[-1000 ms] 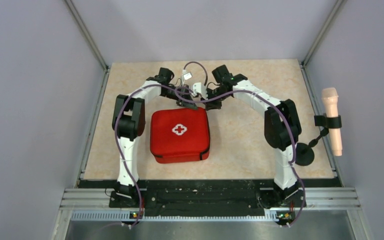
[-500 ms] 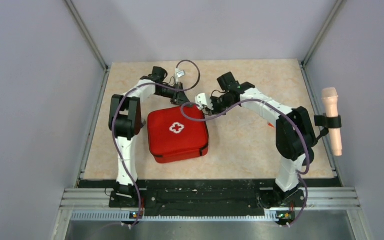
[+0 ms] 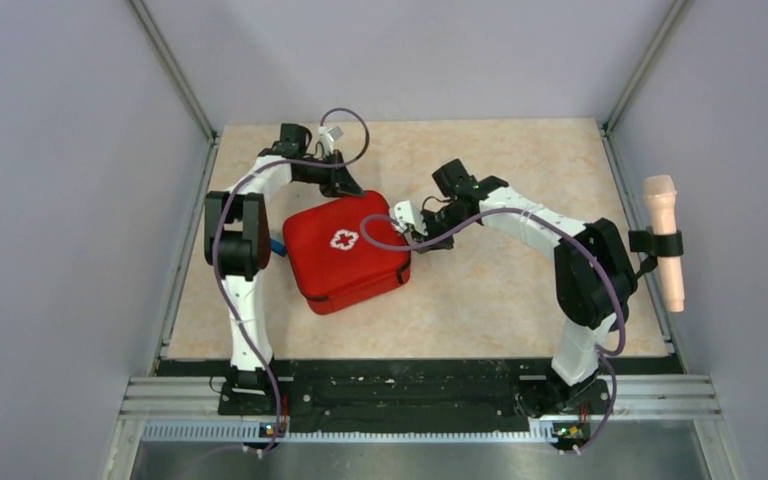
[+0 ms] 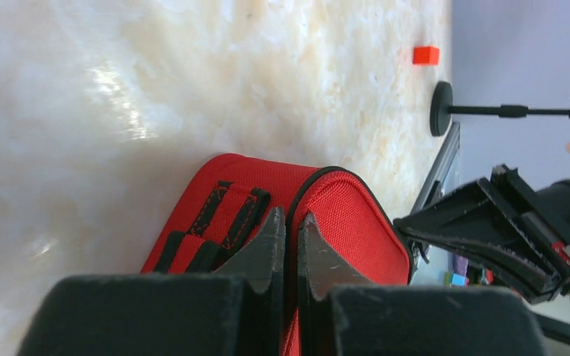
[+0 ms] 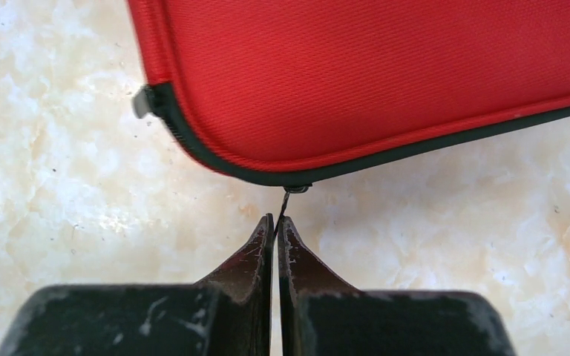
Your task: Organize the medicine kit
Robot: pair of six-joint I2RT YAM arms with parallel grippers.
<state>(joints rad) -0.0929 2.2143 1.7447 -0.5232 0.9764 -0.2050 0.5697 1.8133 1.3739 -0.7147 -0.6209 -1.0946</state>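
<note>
The medicine kit (image 3: 345, 252) is a red square zip case with a white cross, lying closed and turned at an angle mid-table. My left gripper (image 3: 346, 186) is at its far edge. In the left wrist view my left gripper (image 4: 291, 222) is shut on the black-piped rim of the kit (image 4: 349, 222). My right gripper (image 3: 411, 236) is at the kit's right corner. In the right wrist view my right gripper (image 5: 277, 222) is shut on the thin metal zip pull (image 5: 284, 202) that hangs from the seam of the kit (image 5: 386, 81).
A small blue item (image 3: 278, 243) pokes out at the kit's left side. A beige handle-shaped object (image 3: 662, 240) is clamped on a stand at the right edge. A small orange-red block (image 4: 426, 55) and the stand's black base (image 4: 440, 108) lie further right.
The kit has slid left and turned, uncovering the blue item. My left gripper moved left and back with the rim. My right gripper moved nearer along the right edge with the zip pull.
</note>
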